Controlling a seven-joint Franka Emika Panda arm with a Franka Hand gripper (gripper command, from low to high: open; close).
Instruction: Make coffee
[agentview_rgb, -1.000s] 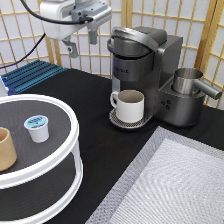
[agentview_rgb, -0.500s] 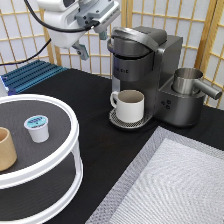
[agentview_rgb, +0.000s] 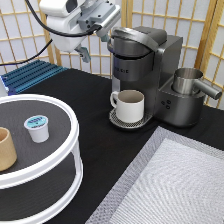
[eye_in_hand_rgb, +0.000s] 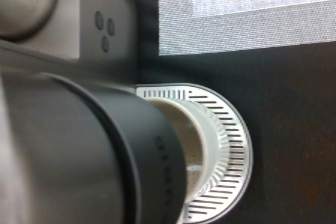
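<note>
Blue-topped coffee (agentview_rgb: 37, 128) — print unreadable — sits untouched; gripper (agentview_rgb: 95, 44), fingers spread, empty beside the brewer (agentview_rgb: 142, 65).

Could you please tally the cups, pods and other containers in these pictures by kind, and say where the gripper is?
Coffee pod on the round tray: 1
Cream mug on the coffee machine: 1
Tan handleless cup on the tray: 1
Metal pitcher: 1
Total: 4
Gripper: open, empty, beside the machine.
</note>
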